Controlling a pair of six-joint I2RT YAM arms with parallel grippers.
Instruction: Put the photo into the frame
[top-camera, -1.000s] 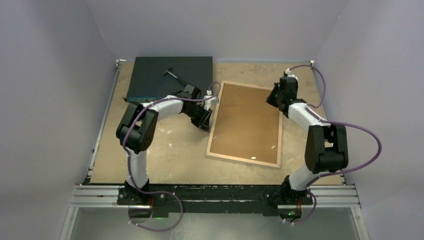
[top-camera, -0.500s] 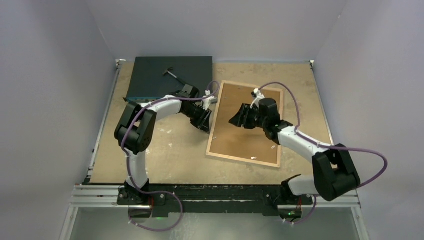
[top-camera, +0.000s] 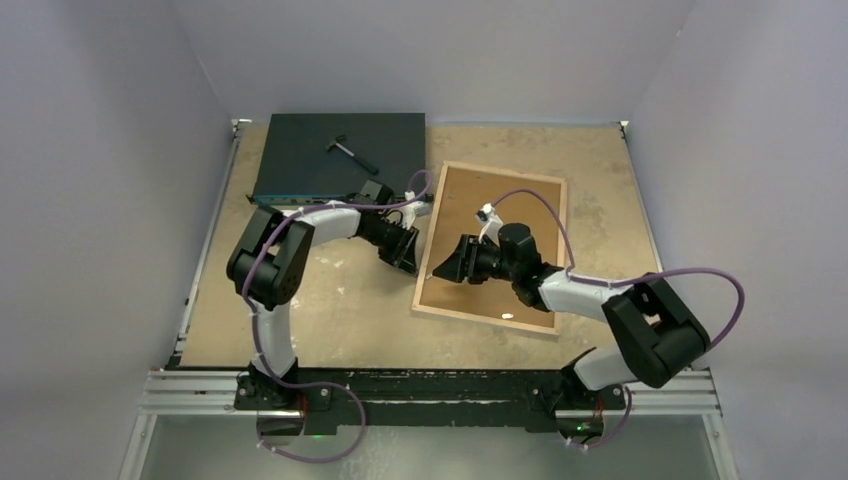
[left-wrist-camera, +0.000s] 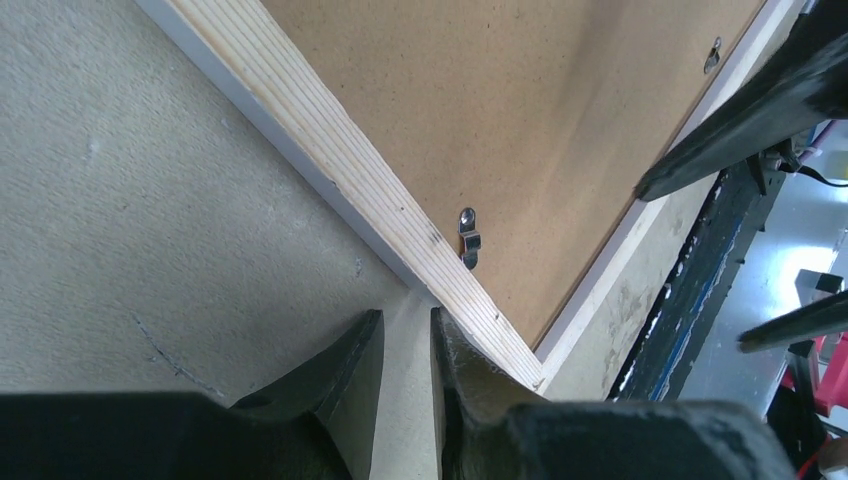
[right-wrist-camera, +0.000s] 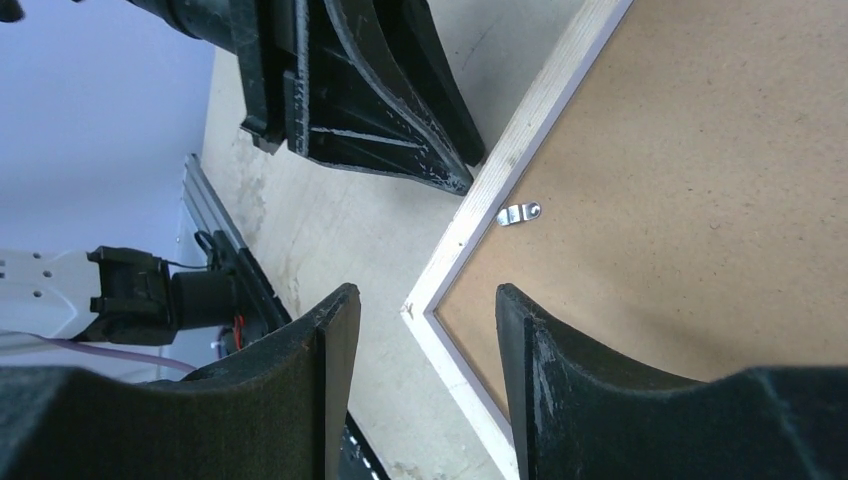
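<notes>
The frame (top-camera: 490, 320) lies face down, its light wood rim up, with the brown backing board (top-camera: 520, 215) inside it. The photo is not visible in any view. My left gripper (top-camera: 406, 260) sits low on the table against the frame's left rail (left-wrist-camera: 340, 165). Its jaws stand a narrow gap apart with only table between them (left-wrist-camera: 407, 325), and one finger touches the rail. My right gripper (top-camera: 438, 273) is open and empty above the frame's near-left corner (right-wrist-camera: 425, 300). A metal clip (right-wrist-camera: 518, 212) on the rail also shows in the left wrist view (left-wrist-camera: 468, 238).
A dark flat box (top-camera: 310, 160) lies at the back left with a small hammer-like tool (top-camera: 348, 150) on it. The black rail of the arm bases (top-camera: 430, 385) runs along the near edge. Side walls close in the table.
My right arm has swung from the frame's far right edge across the backing board to its near-left corner. My left gripper has slid slightly nearer along the left rail.
</notes>
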